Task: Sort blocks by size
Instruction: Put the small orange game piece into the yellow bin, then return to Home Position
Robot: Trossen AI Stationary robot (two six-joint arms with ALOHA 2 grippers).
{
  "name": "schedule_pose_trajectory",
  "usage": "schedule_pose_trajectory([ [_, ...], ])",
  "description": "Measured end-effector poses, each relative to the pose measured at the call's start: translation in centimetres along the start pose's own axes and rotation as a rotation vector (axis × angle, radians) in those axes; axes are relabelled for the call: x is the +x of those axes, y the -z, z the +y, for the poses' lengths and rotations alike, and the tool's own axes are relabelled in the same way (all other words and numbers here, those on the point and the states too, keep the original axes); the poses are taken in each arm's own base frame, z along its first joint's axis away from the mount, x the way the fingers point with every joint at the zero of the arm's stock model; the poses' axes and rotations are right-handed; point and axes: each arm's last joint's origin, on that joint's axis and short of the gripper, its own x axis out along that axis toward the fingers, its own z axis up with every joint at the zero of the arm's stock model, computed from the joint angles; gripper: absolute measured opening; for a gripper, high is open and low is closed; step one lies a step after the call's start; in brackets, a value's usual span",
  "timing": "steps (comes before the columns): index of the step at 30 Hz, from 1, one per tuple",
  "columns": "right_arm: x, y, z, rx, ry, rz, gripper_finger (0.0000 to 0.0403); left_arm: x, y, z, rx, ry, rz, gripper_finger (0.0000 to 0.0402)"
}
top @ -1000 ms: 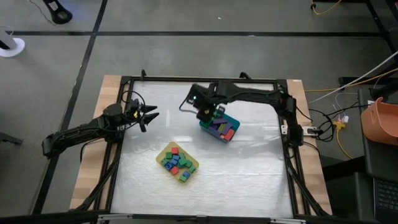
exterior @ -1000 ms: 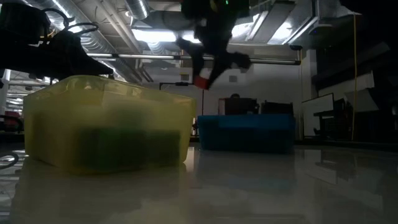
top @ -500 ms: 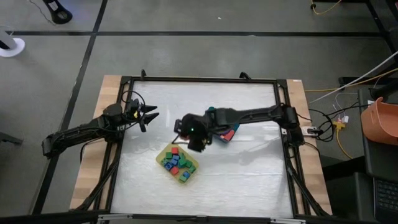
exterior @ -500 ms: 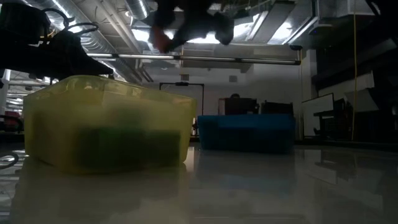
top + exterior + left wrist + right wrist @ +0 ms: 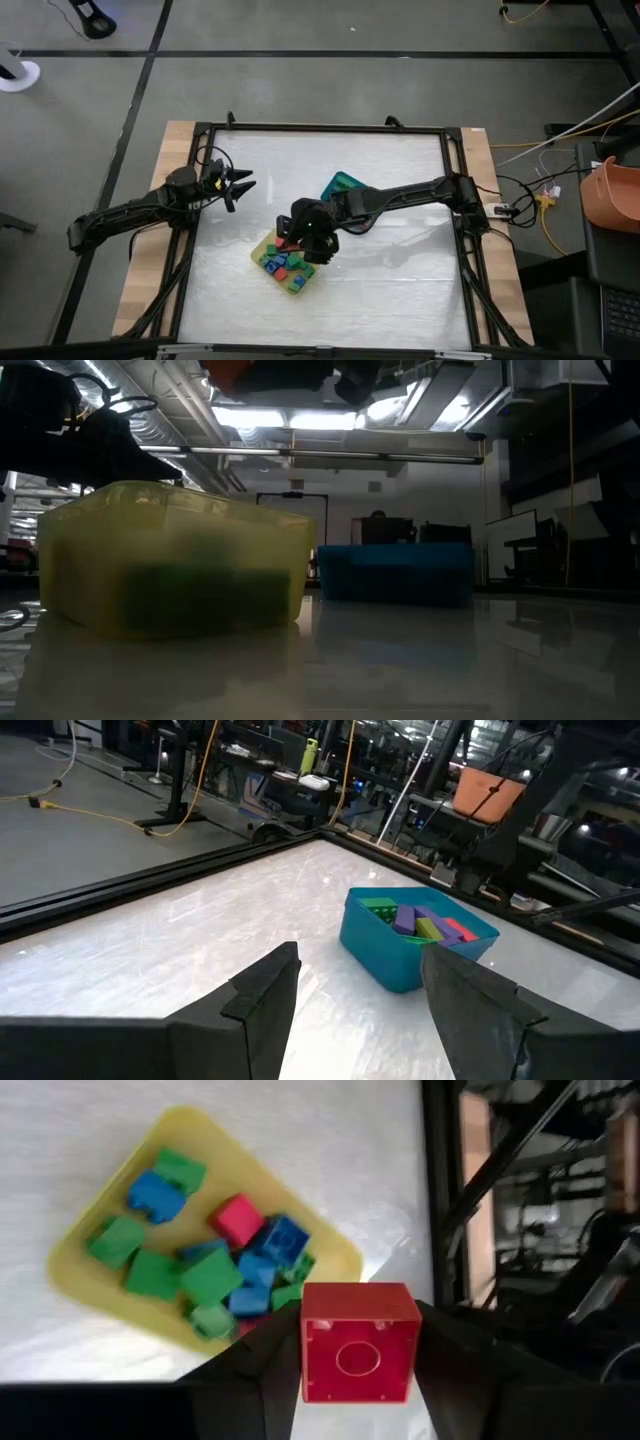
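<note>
My right gripper [image 5: 297, 238] is above the yellow tray [image 5: 262, 247], shut on a red cube block [image 5: 358, 1342]. The tray holds several short green, blue and red blocks [image 5: 215, 1265]. The teal tray [image 5: 370, 950] holds longer purple, green, yellow and red blocks [image 5: 420, 922]; in the high view only its far corner [image 5: 341, 183] shows behind the right arm. My left gripper [image 5: 243, 184] is open and empty above the table's left part. My right gripper pinches the red cube by two opposite side faces [image 5: 304, 1350] between its two fingers, from above, pointing down. The cube's hollow underside with its round socket [image 5: 352, 1358] faces the wrist camera. The cube hangs clear above the yellow tray.
A black frame [image 5: 320, 128] runs round the white table top. Bare table lies on the near side [image 5: 380, 300] and the far left [image 5: 270, 150]. An orange bucket [image 5: 612, 190] stands off the table to the right.
My right gripper has carried the red cube from above the teal tray toward the table's left and near edge, and now is over the yellow tray. It has stayed shut on the cube. The teal tray's far corner now shows.
</note>
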Motion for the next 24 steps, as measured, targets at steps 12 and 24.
schedule_pose_trajectory([
  [12, 0.5, 0.1, 0.2, 0.02, -0.014, -0.014, 0.0269, 0.0, 0.0, 0.0, 0.0, 0.001, -0.001, 0.02],
  [24, -3.4, 0.3, 0.6, 0.074, -0.041, 0.276, 0.0295, 0.0, 0.0, 0.0, 0.0, 0.0, 0.001, 0.02],
])
